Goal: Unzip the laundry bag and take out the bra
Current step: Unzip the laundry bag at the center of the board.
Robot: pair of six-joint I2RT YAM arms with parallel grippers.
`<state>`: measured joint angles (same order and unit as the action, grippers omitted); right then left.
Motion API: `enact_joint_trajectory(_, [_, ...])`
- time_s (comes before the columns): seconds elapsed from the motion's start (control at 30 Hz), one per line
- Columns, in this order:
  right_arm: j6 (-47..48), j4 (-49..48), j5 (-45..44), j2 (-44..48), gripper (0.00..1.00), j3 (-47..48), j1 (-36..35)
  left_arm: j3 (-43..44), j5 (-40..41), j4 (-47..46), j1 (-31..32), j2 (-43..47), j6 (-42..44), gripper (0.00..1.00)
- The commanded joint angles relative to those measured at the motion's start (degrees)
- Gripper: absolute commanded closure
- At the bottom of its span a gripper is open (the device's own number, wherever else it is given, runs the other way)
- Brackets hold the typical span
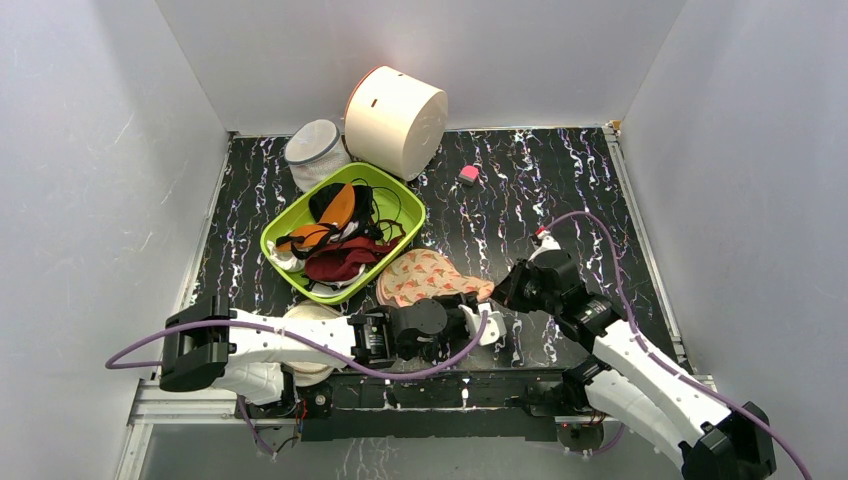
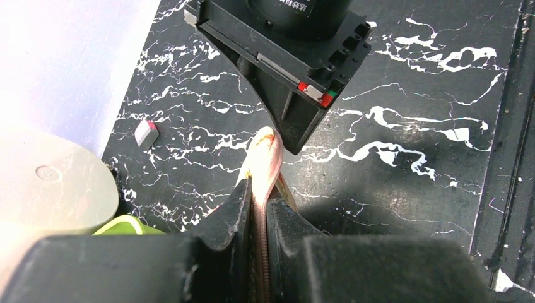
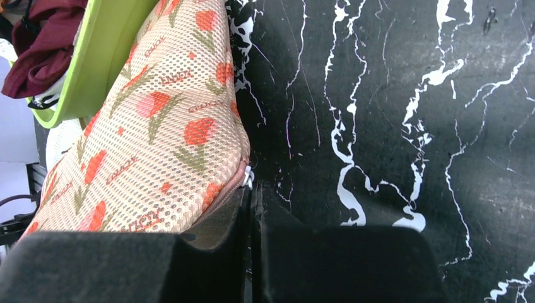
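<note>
The laundry bag (image 1: 428,275), peach mesh with red and green flowers, lies against the green basket's near corner. My left gripper (image 1: 470,300) is shut on the bag's right end, and the pink zipper seam (image 2: 260,189) runs between its fingers. My right gripper (image 1: 503,290) meets that same end from the right. Its jaws are shut, with the small white zipper pull (image 3: 248,178) pinched at the tips beside the bag (image 3: 170,126). The right gripper body (image 2: 284,95) looms just ahead in the left wrist view. The bra is in the green basket.
The green basket (image 1: 400,200) holds a maroon garment (image 3: 38,50), an orange-lined one and black straps. Behind it stand a white drum (image 1: 395,120) and a mesh cylinder (image 1: 315,150). A pink block (image 1: 468,174) lies far back, and a round cream pouch (image 1: 310,315) sits under the left arm.
</note>
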<state>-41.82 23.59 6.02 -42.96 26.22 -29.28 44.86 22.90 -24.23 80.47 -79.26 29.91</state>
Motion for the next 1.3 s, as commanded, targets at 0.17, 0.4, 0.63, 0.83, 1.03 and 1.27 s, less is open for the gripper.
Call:
enact_joint_trajectory(0.17, [4.9, -9.2, -3.6, -4.0, 0.99, -1.2, 0.3, 0.6, -3.2, -4.3, 0.2, 4.8, -2.0, 1.00])
enact_joint_trajectory(0.4, [7.0, -20.7, 1.1, -3.6, 1.00, -5.7, 0.3, -1.5, -0.2, -8.2, 0.2, 5.6, -3.0, 1.00])
enact_joint_trajectory(0.63, [5.7, -7.1, -8.1, -2.0, 0.86, 0.5, 0.3, -3.2, 0.3, -11.2, 0.2, 5.2, -3.7, 1.00])
enact_joint_trajectory(0.83, [4.1, 5.2, -9.0, 6.0, 0.32, 11.7, 0.2, -3.5, -1.1, -15.5, 0.1, -1.3, -4.0, 1.00])
enact_joint_trajectory(1.03, [3.7, 19.7, -24.8, 11.8, 0.12, 25.3, 0.3, -3.2, -1.7, -21.9, -1.1, -9.6, -5.6, 1.00])
enact_joint_trajectory(1.27, [8.9, 19.4, -28.7, 15.8, 0.10, 28.4, 0.2, -0.6, -3.8, -22.2, -1.1, -14.3, -8.5, 0.49])
